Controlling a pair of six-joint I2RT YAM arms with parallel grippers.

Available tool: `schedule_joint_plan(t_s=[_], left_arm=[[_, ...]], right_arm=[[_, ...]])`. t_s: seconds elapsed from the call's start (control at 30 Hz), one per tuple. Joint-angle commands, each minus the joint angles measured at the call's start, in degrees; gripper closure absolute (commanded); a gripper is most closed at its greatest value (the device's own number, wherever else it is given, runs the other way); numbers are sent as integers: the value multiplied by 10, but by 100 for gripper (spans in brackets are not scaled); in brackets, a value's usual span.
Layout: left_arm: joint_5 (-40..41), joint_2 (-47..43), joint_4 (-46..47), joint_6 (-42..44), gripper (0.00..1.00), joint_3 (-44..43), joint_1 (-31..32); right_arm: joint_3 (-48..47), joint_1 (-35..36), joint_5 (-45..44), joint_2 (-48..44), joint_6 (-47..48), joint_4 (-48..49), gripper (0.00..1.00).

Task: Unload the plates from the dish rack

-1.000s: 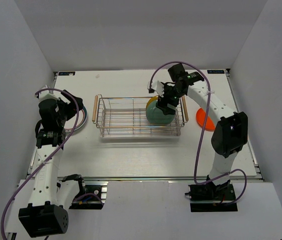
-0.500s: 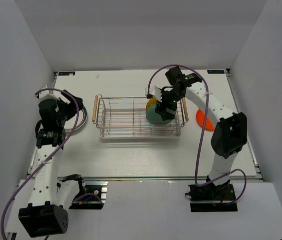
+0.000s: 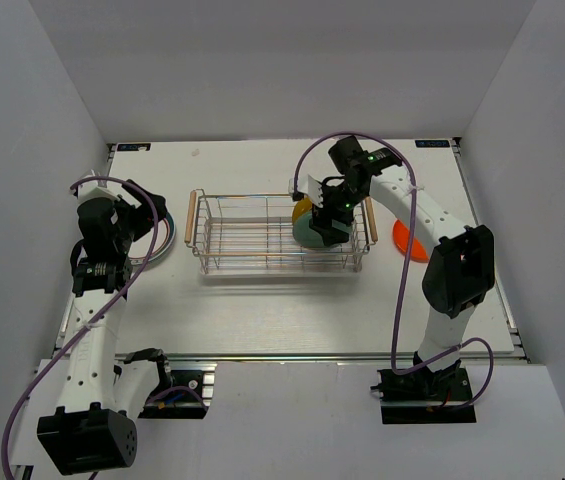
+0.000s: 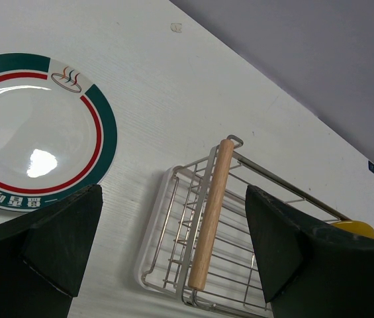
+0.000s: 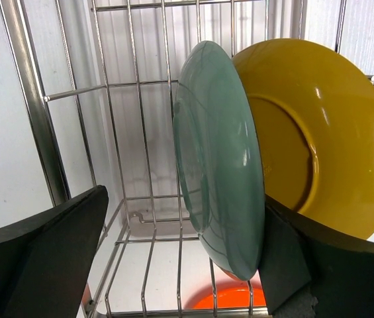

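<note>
The right tool (image 5: 185, 228) is spread astride the upright teal plate (image 5: 220, 159) in the rack (image 3: 272, 266), seemingly not yet pinching; next, close and lift clear of the yellow plate (image 5: 322, 132); left tool (image 4: 173, 218) spread.

You have a white table (image 3: 262, 310) beneath the left claw (image 4: 173, 195), with plain grey walls (image 3: 292, 70) beyond and beside it.
</note>
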State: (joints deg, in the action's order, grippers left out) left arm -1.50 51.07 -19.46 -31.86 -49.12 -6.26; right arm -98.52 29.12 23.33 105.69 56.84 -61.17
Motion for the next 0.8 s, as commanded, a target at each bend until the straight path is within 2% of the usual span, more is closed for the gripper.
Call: schedule_joint_plan(t_s=[0.0, 0.33, 0.4, 0.5, 0.6, 0.77], left_arm=[[1, -9, 1, 7, 2, -5, 1], [-3, -11, 5, 9, 2, -4, 1], [-3, -11, 6, 10, 2, -4, 1], [-4, -9, 9, 10, 3, -3, 1], [-7, -6, 14, 10, 3, -1, 1], [-11, 1, 16, 10, 3, -2, 1]], right_arm=[[-7, 1, 16, -22, 0, -11, 11], [-7, 0, -6, -10, -16, 11, 17], [-13, 0, -1, -7, -15, 10, 23], [-18, 0, 6, -7, -11, 3, 24], [-17, 1, 8, -7, -8, 1, 32], [-22, -1, 13, -1, 0, -3, 39]])
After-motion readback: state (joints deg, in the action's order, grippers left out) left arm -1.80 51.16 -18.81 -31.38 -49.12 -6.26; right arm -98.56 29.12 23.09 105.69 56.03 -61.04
